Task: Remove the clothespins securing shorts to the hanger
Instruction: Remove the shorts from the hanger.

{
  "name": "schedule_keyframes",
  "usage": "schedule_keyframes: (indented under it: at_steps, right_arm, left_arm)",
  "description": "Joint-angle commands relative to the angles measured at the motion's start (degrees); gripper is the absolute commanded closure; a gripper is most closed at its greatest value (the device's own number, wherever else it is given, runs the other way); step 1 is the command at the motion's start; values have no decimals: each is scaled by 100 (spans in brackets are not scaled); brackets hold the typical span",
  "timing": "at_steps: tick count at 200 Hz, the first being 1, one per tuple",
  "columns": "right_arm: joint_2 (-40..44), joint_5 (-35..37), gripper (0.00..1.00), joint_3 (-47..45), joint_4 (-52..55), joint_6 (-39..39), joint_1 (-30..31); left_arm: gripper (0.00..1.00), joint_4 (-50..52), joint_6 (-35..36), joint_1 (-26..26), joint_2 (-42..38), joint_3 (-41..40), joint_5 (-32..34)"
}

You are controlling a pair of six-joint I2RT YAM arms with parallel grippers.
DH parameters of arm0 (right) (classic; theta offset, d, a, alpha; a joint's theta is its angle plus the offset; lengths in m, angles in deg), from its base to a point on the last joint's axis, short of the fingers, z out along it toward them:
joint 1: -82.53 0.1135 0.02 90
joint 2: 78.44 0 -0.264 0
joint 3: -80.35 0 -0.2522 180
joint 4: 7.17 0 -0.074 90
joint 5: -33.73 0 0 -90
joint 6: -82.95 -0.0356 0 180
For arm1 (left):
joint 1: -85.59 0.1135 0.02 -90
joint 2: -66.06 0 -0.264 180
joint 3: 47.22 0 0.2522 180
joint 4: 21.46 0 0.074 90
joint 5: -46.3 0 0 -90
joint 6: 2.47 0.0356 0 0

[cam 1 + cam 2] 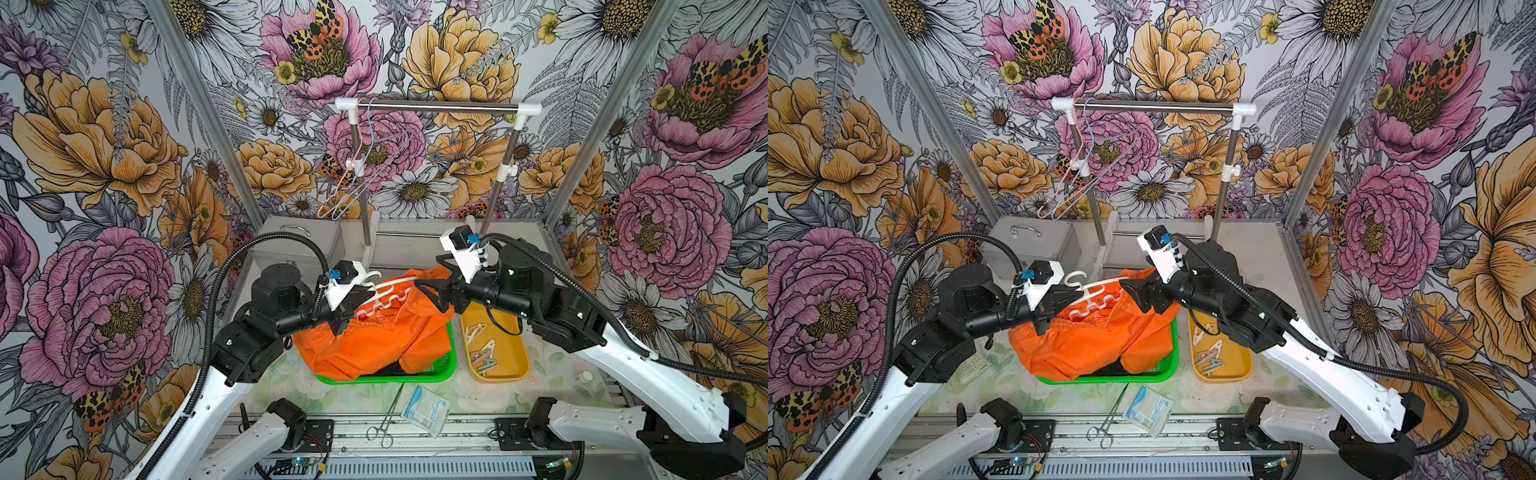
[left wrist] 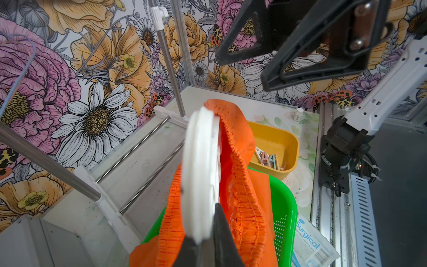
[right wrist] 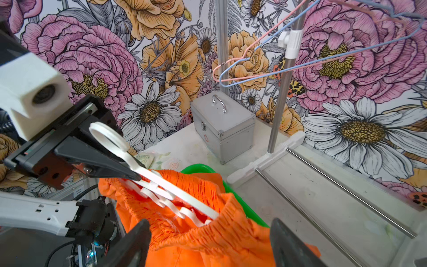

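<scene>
While my left gripper (image 3: 132, 173) is clenched on the neck of the white hanger (image 3: 184, 198), just under its hook, my right gripper (image 3: 210, 222) is released: its jaws stand wide apart with nothing between them, close to the far end of the hanger. From there outward, the orange shorts (image 1: 374, 345) hang by the waistband over that hanger, in the middle of a top view. Their legs fall into the green basket (image 1: 451, 365) below. To the right of the basket, the clothespins (image 1: 482, 349) lie together in the yellow tray (image 1: 519, 357).

I cannot find any clothespin on the waistband in any view, but the folds may hide one. My judgement is that the unpinning of this pair is at its end or very near. For the next move I would keep the left grip firm and check the waistband along the hanger. If a pin is found, the right jaws must close on its tail ends, not on the cloth.
</scene>
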State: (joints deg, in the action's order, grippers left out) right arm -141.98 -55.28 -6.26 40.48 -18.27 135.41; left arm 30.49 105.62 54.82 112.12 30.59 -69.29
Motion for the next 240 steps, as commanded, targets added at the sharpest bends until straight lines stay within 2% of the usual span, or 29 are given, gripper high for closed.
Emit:
schedule_keyframes:
  at_steps: [1, 31, 77, 107, 149, 217, 240]
  right_arm:
    - [-82, 1568, 18, -63, -83, -584, 354]
    - [-290, 2126, 23, 11, -23, -857, 583]
    - [-651, 1993, 27, 113, -23, -1085, 583]
    - [-825, 1922, 27, 122, -21, -1149, 583]
    - [-1027, 2185, 30, 35, -24, -1360, 465]
    - [-1083, 1907, 73, -17, -23, -1470, 134]
    - [-972, 1845, 82, -88, -23, -1470, 41]
  left_arm:
    - [100, -382, -284, -102, -106, -83, 161]
    - [100, -506, -206, -210, -167, -262, 428]
    - [100, -1192, -338, -217, -212, -543, 564]
    - [100, -1216, -315, -220, -120, -495, 607]
    - [100, -1229, -267, -220, -105, -498, 646]
    - [100, -1038, -135, -222, -194, -587, 607]
    - [100, -892, -52, -204, -233, -640, 724]
